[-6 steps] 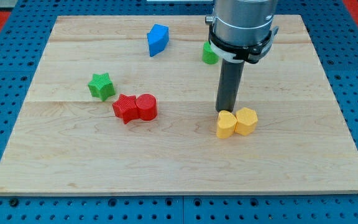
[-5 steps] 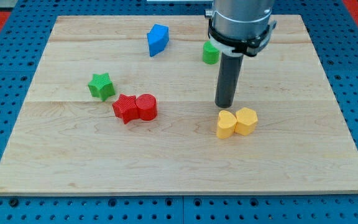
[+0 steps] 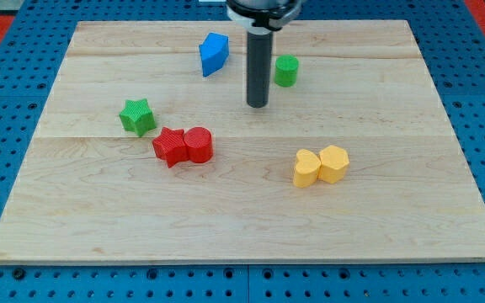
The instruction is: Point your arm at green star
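My tip point(image 3: 258, 105) stands on the wooden surface point(image 3: 394, 210) between the blue block point(image 3: 214, 53) and the green cylinder point(image 3: 286, 70), touching neither. The arm carries no fingers, only this dark rod, so nothing is open, shut or held. The green star point(image 3: 137, 116), the thing to point at, lies well apart toward the view's left and slightly lower, near the surface's left side and apart from every other block.

To do the step well, I judge the tip should slide left and a little toward the view's bottom in a straight line. That path looks free: the blue block sits above it, and the red star point(image 3: 170, 146) and red cylinder point(image 3: 199, 144), touching each other, sit below it just right of the green star. Passing too low risks nudging the red pair. Stopping just beside the green star, without pressing it, would avoid pushing it off toward the left edge.

The yellow heart point(image 3: 306, 168) and yellow hexagon point(image 3: 333, 163), touching, lie toward the view's lower right, out of the way.

The surface is pale plank wood, resting on a blue perforated base point(image 3: 7, 168); red shows at the top corners.
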`<state>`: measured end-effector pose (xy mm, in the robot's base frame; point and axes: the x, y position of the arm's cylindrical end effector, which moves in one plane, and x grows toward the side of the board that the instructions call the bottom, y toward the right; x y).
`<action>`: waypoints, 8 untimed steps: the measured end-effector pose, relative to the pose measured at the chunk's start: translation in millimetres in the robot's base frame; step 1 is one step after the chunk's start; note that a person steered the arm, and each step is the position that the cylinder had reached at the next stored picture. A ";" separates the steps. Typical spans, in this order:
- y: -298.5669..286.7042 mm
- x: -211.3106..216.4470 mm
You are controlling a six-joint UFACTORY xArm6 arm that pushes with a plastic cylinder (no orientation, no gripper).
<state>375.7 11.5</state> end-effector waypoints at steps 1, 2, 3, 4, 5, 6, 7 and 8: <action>-19.5 -5.3; -66.0 -21.7; -66.0 -21.7; -95.8 -21.7; -130.4 -21.7; -164.6 -21.7; -210.5 -21.7; -232.5 -6.0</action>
<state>369.7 -221.1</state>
